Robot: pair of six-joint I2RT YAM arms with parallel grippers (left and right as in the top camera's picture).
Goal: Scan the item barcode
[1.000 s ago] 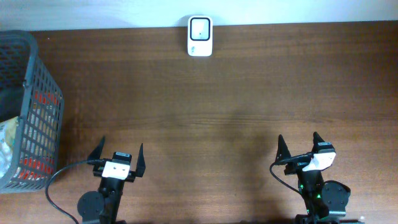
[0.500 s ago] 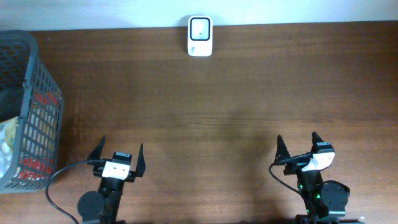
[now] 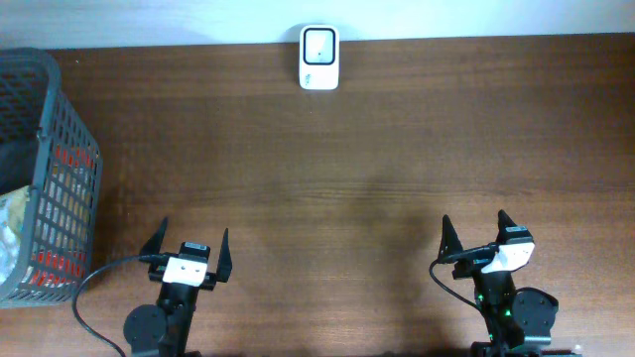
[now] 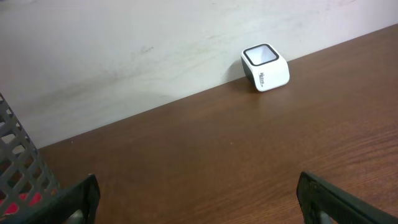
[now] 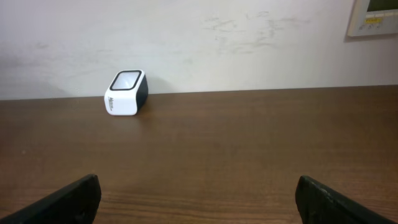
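Note:
A small white barcode scanner (image 3: 319,58) with a dark window stands at the table's far edge against the wall; it also shows in the left wrist view as the scanner (image 4: 265,67) and in the right wrist view as the scanner (image 5: 126,93). Packaged items (image 3: 12,233) lie inside the grey basket (image 3: 62,169) at the left; their barcodes do not show. My left gripper (image 3: 190,242) hangs open near the front edge, nothing between its fingers. My right gripper (image 3: 474,230) is open too, at the front right, far from the scanner.
The grey mesh basket's wall (image 4: 18,165) fills the left of the left wrist view, with red packaging behind it. A black cable (image 3: 87,288) loops beside the left arm. A beige wall panel (image 5: 374,15) hangs at upper right in the right wrist view.

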